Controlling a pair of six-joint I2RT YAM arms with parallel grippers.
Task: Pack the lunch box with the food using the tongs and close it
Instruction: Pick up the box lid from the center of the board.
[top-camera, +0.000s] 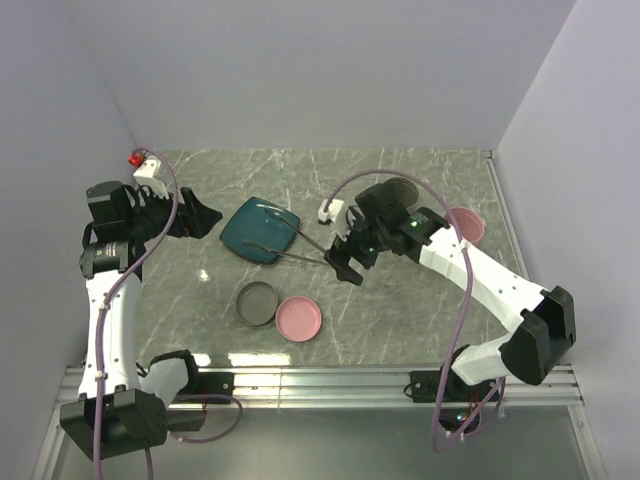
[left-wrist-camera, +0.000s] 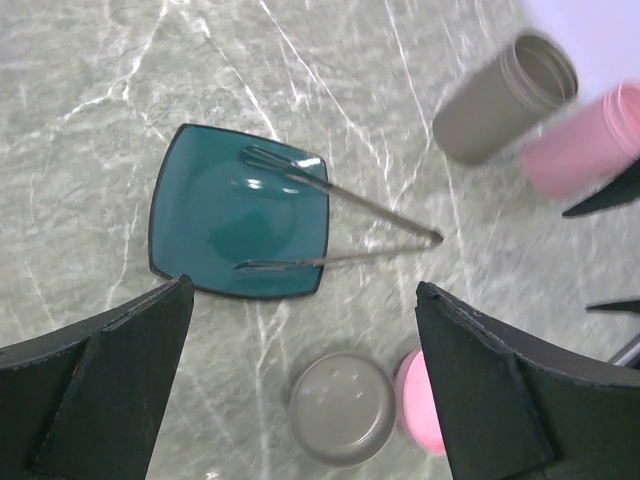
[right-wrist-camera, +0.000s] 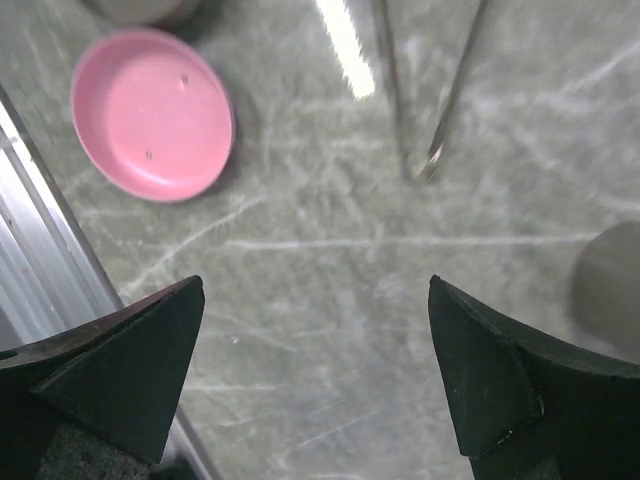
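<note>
Alignment matters: the right gripper (right-wrist-camera: 312, 300), jaws spread wide and empty, should probably descend square over the tongs (right-wrist-camera: 422, 168), whose joined end lies just ahead of its fingertips, tips farther off on the teal plate (left-wrist-camera: 190, 230). Two thin silver arms fan apart. The left gripper (left-wrist-camera: 302, 290) also gapes, holding nothing.

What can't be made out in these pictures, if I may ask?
Food: seen in no view.
Gray cup: inside blurred, left wrist view; mostly behind the right arm, top view.
Pink lid: left wrist view, partly behind the left end effector.
Tongs: right wrist view, cut off by the top edge.
</note>
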